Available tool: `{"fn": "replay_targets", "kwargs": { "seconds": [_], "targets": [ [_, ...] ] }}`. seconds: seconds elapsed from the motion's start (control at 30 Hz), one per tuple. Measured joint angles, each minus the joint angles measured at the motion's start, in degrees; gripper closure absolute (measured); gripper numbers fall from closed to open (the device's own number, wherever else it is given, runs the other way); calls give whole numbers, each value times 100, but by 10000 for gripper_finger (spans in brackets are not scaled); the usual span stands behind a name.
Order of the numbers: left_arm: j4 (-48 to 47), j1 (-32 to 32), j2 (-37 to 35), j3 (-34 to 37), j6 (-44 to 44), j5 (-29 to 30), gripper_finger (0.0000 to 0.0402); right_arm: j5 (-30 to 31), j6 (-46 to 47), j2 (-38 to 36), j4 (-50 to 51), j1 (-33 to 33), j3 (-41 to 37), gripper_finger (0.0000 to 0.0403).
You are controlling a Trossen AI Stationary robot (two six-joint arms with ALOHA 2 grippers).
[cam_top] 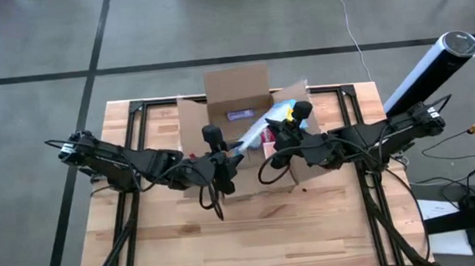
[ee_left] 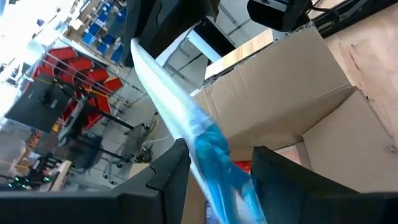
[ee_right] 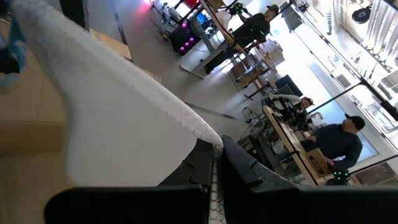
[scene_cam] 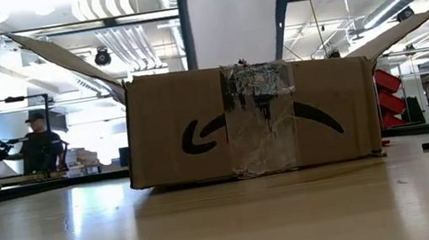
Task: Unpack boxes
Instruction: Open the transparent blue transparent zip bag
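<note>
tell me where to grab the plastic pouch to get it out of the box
Grip the pouch by its thin flat ends, from above the open box. It stretches long and narrow over the opening, flaps splayed outward, so only the top is free. The left gripper has the blue end between its fingers; the right gripper appears shut on the white end.

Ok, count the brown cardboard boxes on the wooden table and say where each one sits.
1. The brown corrugated cardboard box sits at the table's far edge, about midway across, flaps open, with both grippers over it. Nothing shows of a second box, though one could be hidden behind it.
</note>
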State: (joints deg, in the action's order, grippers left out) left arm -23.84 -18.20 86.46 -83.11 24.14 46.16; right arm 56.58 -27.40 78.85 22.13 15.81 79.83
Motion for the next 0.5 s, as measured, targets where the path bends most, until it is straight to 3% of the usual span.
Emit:
{"fn": "replay_targets", "kwargs": {
  "seconds": [0.23, 0.5],
  "targets": [
    [-115, 0, 0, 0, -173, 2, 270, 0, 52, 0, 52, -22, 0, 403],
    [-136, 2, 0, 0, -179, 2, 317, -4, 266, 0, 359, -88, 0, 403]
  ]
}}
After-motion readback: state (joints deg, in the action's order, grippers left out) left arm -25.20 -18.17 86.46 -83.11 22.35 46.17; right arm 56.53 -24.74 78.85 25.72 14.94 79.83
